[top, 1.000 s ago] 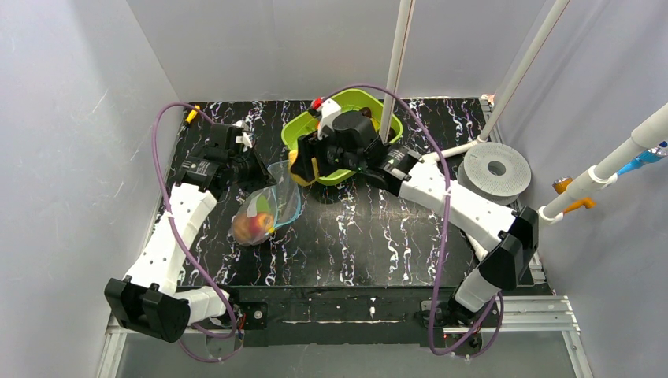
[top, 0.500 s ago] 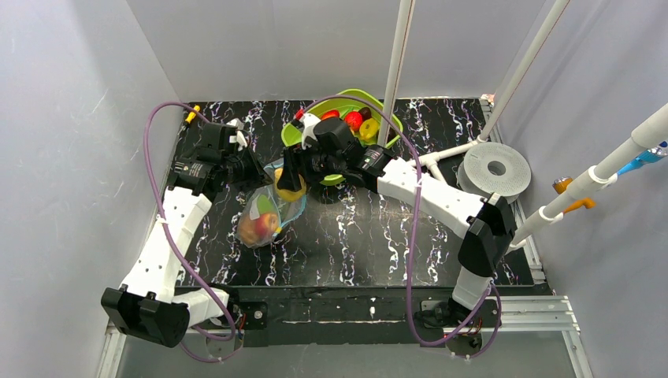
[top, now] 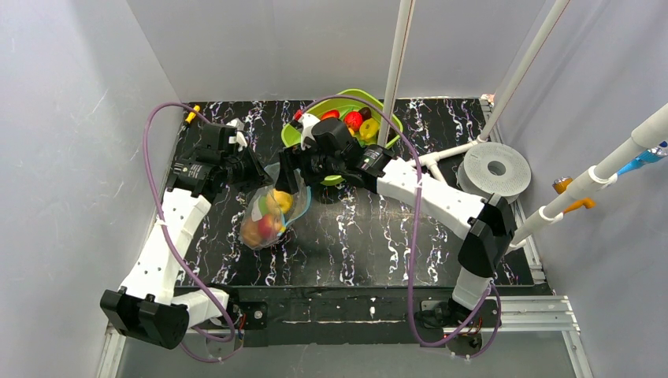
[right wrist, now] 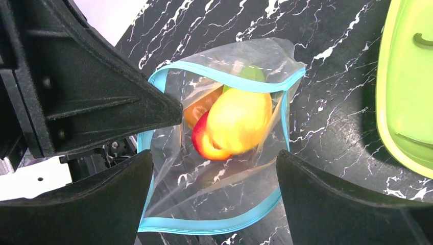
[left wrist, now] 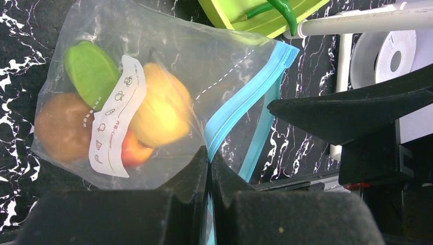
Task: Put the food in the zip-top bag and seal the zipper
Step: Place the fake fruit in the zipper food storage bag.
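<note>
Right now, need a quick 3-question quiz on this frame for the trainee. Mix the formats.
1. True or false: the zipper is sealed along its whole length.
2. What is the left gripper doing? A) pinching the zip-top bag at its mouth edge; B) carrying a loose fruit; C) hanging open over the table.
3. Short answer: is any food left in the lime-green tray?

Key: 1 false, the mouth gapes open in the right wrist view. 2 A. 3 yes, red and yellow pieces lie in it.
</note>
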